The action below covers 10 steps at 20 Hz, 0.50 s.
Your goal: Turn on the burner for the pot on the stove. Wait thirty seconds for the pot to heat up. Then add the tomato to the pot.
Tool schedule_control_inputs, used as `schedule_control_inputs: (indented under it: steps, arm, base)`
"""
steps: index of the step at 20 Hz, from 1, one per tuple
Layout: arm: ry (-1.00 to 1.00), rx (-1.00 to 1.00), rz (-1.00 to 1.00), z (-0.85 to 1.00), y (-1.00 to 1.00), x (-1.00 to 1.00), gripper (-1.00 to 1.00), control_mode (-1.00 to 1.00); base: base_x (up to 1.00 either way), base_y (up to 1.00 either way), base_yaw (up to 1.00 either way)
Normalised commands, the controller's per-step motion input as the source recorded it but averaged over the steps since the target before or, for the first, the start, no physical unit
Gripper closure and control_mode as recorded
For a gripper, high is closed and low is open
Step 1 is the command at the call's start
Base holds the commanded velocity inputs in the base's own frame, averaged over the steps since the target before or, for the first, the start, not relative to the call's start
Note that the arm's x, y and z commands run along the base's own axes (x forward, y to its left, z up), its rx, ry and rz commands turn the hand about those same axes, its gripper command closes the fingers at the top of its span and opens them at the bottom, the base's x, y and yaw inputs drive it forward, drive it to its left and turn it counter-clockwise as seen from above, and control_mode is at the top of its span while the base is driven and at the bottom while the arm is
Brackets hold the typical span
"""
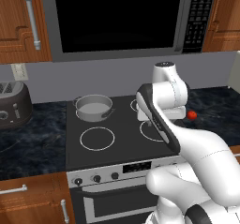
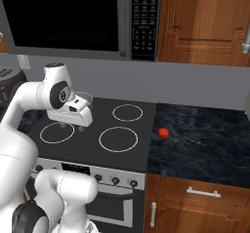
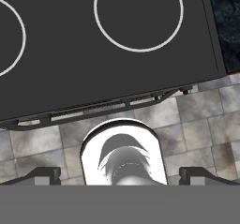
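Pot (image 1: 93, 108), shallow grey metal, sits on stove (image 1: 117, 145); gripper (image 3: 120, 176) hangs with jaws spread wide.

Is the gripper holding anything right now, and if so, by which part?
Nothing is held. The gripper is open above the black glass stove; the small red tomato lies on the dark counter.
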Motion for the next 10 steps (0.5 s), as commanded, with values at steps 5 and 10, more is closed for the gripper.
schedule_control_inputs:
  steps: [5, 10]
  arm:
    - [-0.01, 0.03, -0.01, -0.5, -0.45, 0.09, -1.0, -1.0]
    - [0.0, 0.05, 0.03, -0.22, -0.68, 0.36, -1.0, -1.0]
  base:
    - [0.0, 0.0, 0.0]
    - [0.0, 0.0, 0.0]
